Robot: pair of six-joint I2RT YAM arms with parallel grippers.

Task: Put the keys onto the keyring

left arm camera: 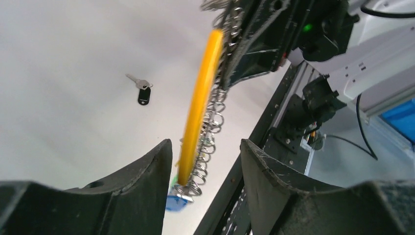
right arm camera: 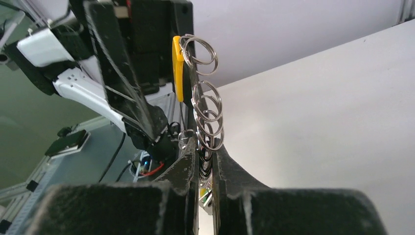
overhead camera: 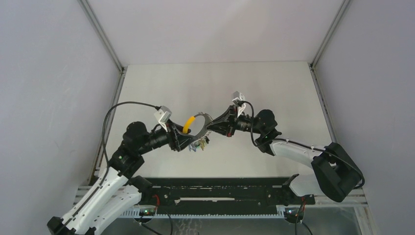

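Observation:
The keyring hangs in the air between both arms: a yellow-orange curved band [left arm camera: 198,105] with a row of silvery rings [right arm camera: 205,105] along it and blue and green tags [overhead camera: 199,143] dangling below. My right gripper [right arm camera: 206,149] is shut on the rings at one end. Around the band's other end stands my left gripper [left arm camera: 205,144], open, with a gap on both sides of the band. The key [left arm camera: 142,90], all silver with a small black tag attached, lies alone on the white table, seen only in the left wrist view.
White walls with metal corner posts [overhead camera: 105,39] enclose the table [overhead camera: 274,83] on three sides. A black rail [overhead camera: 220,188] carrying both arm bases runs along the near edge.

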